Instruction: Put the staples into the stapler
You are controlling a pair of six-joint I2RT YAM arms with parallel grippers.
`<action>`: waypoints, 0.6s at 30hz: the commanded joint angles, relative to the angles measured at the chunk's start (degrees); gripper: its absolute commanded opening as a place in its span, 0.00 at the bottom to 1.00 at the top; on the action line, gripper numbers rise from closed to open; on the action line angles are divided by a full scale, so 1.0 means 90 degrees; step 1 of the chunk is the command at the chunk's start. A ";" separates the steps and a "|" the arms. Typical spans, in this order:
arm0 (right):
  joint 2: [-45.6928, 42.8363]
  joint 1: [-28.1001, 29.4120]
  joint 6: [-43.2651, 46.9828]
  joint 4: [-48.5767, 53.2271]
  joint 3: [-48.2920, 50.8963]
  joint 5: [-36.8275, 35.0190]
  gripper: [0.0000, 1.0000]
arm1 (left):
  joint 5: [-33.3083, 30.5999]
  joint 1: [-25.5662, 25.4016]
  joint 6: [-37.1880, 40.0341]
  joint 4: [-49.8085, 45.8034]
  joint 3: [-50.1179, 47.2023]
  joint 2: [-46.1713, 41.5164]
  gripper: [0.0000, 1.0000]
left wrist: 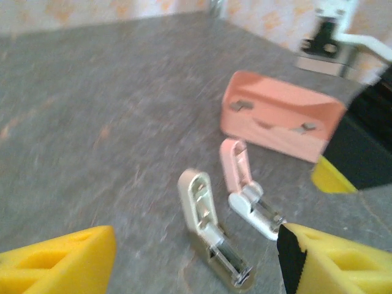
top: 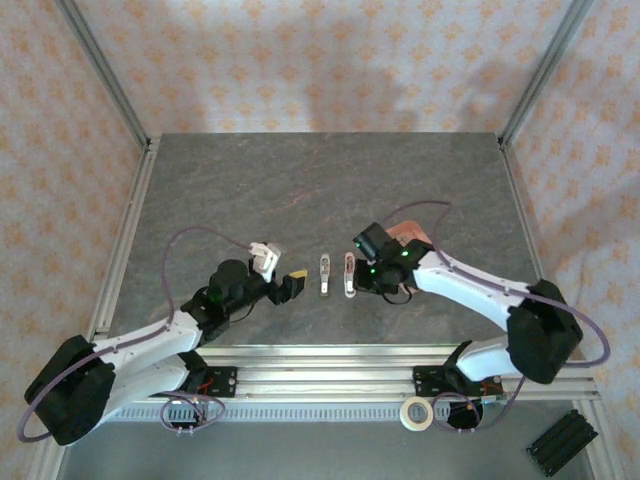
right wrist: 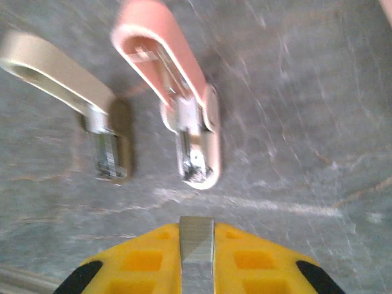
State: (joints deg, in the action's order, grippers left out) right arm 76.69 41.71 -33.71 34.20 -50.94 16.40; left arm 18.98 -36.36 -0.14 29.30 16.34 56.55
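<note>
Two mini staplers lie hinged open side by side on the table, a beige one [top: 324, 275] [left wrist: 211, 229] [right wrist: 73, 92] and a pink-and-white one [top: 349, 276] [left wrist: 248, 196] [right wrist: 184, 110]. My right gripper [top: 366, 273] [right wrist: 196, 225] hovers just short of the pink stapler's open magazine, shut on a grey staple strip [right wrist: 196, 245] pinched between its yellow fingers. More staples [left wrist: 239, 105] lie in the salmon-pink tray [left wrist: 278, 122]. My left gripper [top: 293, 283] [left wrist: 193, 260] stands open just left of the beige stapler, holding nothing.
The pink tray [top: 410, 234] sits behind the right arm, partly covered by it. A roll of tape [top: 416, 413] and a black block [top: 560, 441] lie below the rail at the near edge. Metal frame posts stand at the table's far corners.
</note>
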 commanded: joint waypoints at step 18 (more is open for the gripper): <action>-0.0821 -0.1021 0.1511 -0.1620 -0.0083 0.3853 0.18 | 0.2761 -0.0091 0.4292 -0.0286 0.1693 0.1206 0.66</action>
State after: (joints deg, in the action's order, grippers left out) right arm 70.96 33.17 -21.76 22.35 -50.96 44.80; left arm 40.16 -36.67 32.67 27.09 28.95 67.37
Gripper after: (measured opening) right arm 0.186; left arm 0.664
